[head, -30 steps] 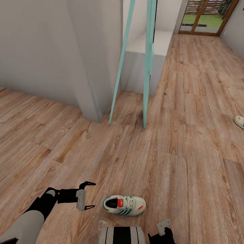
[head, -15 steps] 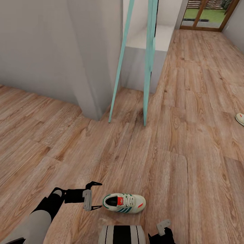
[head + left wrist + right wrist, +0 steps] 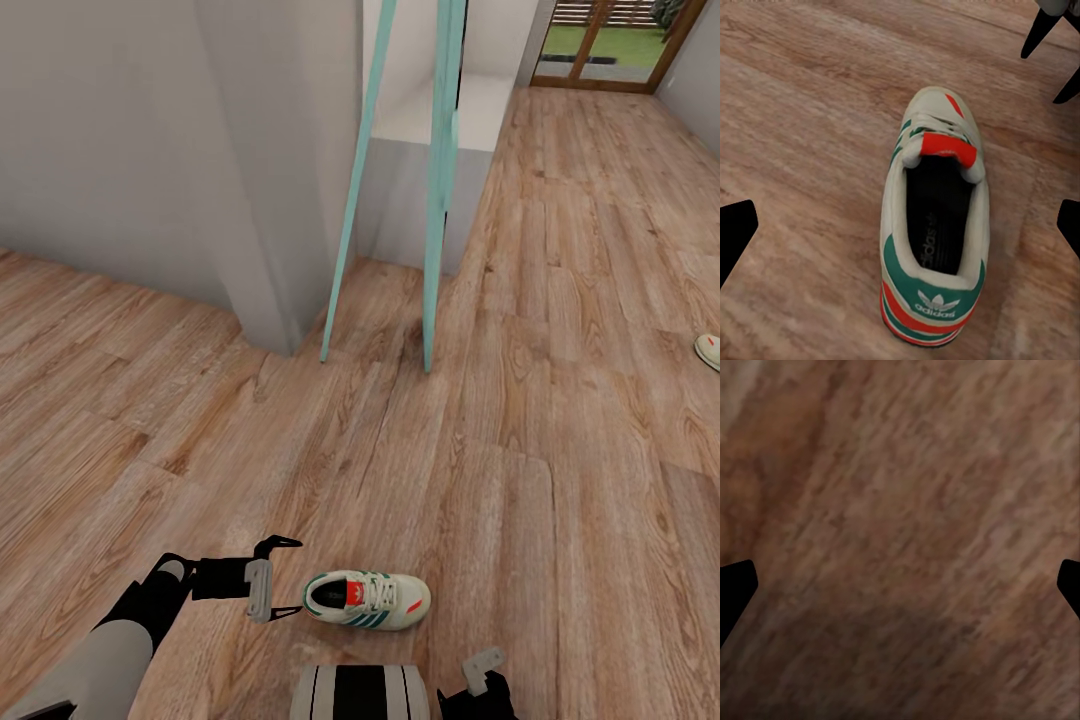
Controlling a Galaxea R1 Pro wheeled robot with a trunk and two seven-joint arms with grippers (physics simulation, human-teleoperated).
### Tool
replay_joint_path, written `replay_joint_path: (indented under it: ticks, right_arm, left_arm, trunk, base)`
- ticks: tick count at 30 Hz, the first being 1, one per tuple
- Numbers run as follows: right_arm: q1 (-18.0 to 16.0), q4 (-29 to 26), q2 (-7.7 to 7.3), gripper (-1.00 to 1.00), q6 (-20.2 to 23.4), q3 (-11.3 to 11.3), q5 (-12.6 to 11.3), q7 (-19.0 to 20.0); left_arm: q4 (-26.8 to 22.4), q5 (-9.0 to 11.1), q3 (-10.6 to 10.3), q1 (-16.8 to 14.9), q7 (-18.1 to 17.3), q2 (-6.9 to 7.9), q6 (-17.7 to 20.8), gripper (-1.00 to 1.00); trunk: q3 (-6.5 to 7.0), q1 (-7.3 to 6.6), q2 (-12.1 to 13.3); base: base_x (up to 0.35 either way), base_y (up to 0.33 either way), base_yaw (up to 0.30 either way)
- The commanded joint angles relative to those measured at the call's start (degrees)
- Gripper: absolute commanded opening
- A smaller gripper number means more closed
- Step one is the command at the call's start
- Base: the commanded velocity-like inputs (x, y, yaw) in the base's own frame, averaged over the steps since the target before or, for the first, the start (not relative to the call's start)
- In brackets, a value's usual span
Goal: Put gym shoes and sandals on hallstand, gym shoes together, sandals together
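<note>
My left gripper (image 3: pixel 285 577) hangs jaws wide and empty just beside the heel of a gym shoe (image 3: pixel 366 600) lying on the corridor floor (image 3: pixel 560 430). A second gym shoe (image 3: pixel 708 350) lies well apart from it. My right gripper's (image 3: pixel 900 585) jaws are spread, holding nothing; I judge nothing racked yet.

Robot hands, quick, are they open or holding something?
Left gripper: open, empty, beside the gym shoe's heel.
Right gripper: open, empty, over bare corridor floor.

Second gym shoe (image 3: pixel 708 352) gets chopped by the head view's right edge — just a pale sliver with a red spot. Right gripper (image 3: pixel 483 668) is half cut off at the bottom, but its jaws are plainly open in the wrist view, though the floor (image 3: pixel 900 510) there is a blur.
</note>
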Motion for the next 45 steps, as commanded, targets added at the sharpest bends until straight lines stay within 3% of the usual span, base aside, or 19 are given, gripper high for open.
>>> replay_joint_path:
  ticks: [1,18,41,45]
  right_arm:
    - [0.0,0.0,0.0,1.0,0.0,0.0,0.0,0.0]
    - [0.0,0.0,0.0,1.0,0.0,0.0,0.0,0.0]
    - [0.0,0.0,0.04,1.0,0.0,0.0,0.0,0.0]
    - [0.0,0.0,0.08,1.0,0.0,0.0,0.0,0.0]
  left_arm:
    - [0.0,0.0,0.0,0.0,0.0,-0.01,0.0,1.0]
    - [3.1,-0.1,-0.1,0.0,0.0,-0.04,0.0,1.0]
    - [3.5,0.1,0.0,0.0,0.1,-0.11,0.0,1.0]
    - [3.6,0.1,0.0,0.0,0.1,-0.67,0.0,1.0]
  trunk:
    - [0.0,0.0,0.0]
    - [0.0,0.0,0.0]
    - [0.0,0.0,0.0]
    - [0.0,0.0,0.0]
  base:
    - [0.0,0.0,0.0]
    - [0.0,0.0,0.0]
    - [0.0,0.0,0.0]
    - [0.0,0.0,0.0]
